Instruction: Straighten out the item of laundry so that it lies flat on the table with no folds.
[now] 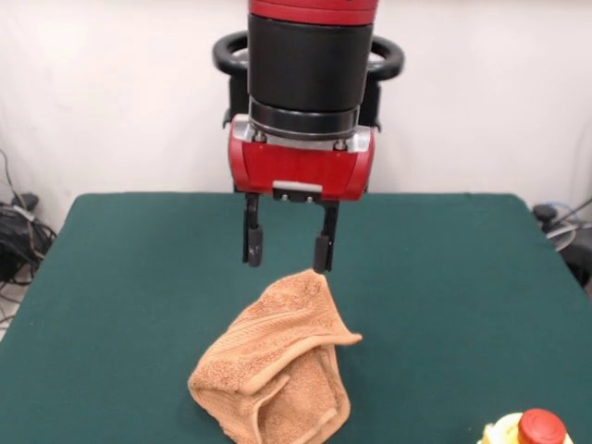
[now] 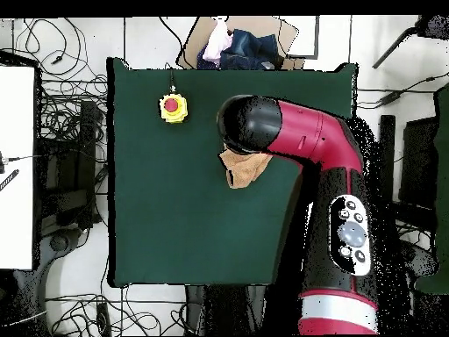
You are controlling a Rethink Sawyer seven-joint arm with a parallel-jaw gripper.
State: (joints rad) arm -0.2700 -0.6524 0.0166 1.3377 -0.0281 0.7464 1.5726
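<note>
Starting nearest the camera, the towel [image 1: 273, 370] sits bunched on the green worktop [image 1: 129, 277], folded over itself, its peak pointing up and away toward the end effector [image 1: 288, 250]. No clear long axis; it looks roughly upright. The fingers are spread, one seemingly touching the peak, though contact is hard to judge. Unfolding has barely begun; next calls for pinching a corner and drawing outward.

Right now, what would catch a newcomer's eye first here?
The red and black arm comes down over the middle of the green table, its hand open just above the crumpled orange towel. A yellow box with a red button sits near one table edge.
</note>
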